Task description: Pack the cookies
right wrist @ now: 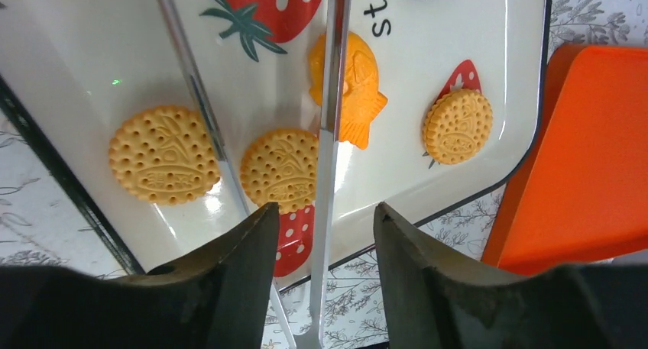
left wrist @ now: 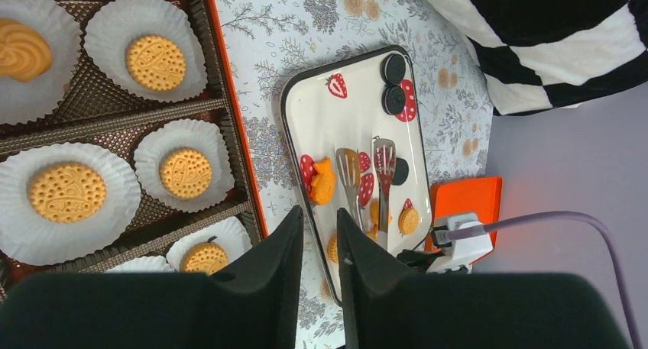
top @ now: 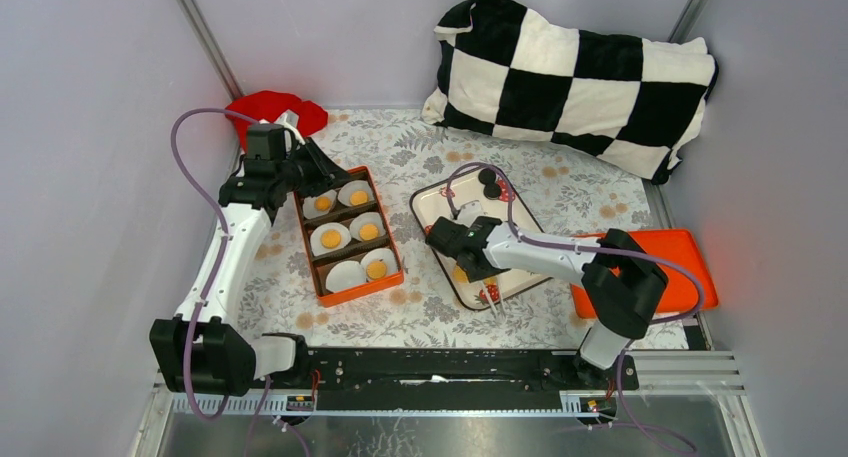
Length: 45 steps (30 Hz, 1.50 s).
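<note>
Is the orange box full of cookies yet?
Not yet. One paper cup in the orange box is empty; the other five each hold a cookie.

The box (top: 352, 239) of paper cups (top: 330, 239) lies left on the surface (top: 420, 307); right of it, the tray (top: 432, 205) bears cookies (right wrist: 165, 156); a pillow (top: 575, 82) sits far right.

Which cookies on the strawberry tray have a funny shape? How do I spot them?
Find the white strawberry tray beside the orange box. By the metal tongs lie two orange fish-shaped cookies. Their neighbours are flat round discs; they alone have tails.
</note>
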Motion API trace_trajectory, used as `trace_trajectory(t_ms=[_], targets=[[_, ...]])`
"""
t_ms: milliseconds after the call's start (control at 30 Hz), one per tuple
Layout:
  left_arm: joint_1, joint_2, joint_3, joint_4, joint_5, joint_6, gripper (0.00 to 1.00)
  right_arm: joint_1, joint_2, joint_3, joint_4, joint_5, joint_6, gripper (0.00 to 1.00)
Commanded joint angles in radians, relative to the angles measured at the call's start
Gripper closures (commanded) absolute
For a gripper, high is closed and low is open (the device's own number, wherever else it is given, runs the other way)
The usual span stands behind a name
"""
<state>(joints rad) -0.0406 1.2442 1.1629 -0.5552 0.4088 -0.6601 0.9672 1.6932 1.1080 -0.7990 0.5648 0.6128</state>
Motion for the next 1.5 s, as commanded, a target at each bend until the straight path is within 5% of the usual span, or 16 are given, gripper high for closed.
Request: trace_trajectory(t_ms=[0, 100, 633, 867, 1000, 1467], targets=[[-0.008, 0.012, 0.015, 0.041, 0.008, 0.01, 0.73, -0.002, -0.086, 0.067, -0.026, 0.025, 0.008, 0.42], [-0.008, 0.011, 0.02, 0.041, 0.01, 0.01, 0.73, -0.002, -0.156, 0.051, -0.01, -0.051, 0.007, 0.33], [-0.015, 0.012, 0.005, 0.046, 0.002, 0.005, 0.73, -0.001, -0.118, -0.178, 0.178, -0.241, 0.074, 0.34], [-0.016, 0.013, -0.01, 0.055, 0.005, 0.002, 0.74, -0.002, -0.076, -0.211, 0.216, -0.253, 0.08, 0.47], [-0.016, 0.01, -0.012, 0.055, 0.01, 0.002, 0.74, -0.001, -0.079, -0.202, 0.198, -0.263, 0.096, 0.84], [-0.016, -0.012, 0.018, 0.039, 0.027, 0.0, 0.73, 0.027, -0.345, 0.108, -0.161, -0.154, 0.041, 0.8]])
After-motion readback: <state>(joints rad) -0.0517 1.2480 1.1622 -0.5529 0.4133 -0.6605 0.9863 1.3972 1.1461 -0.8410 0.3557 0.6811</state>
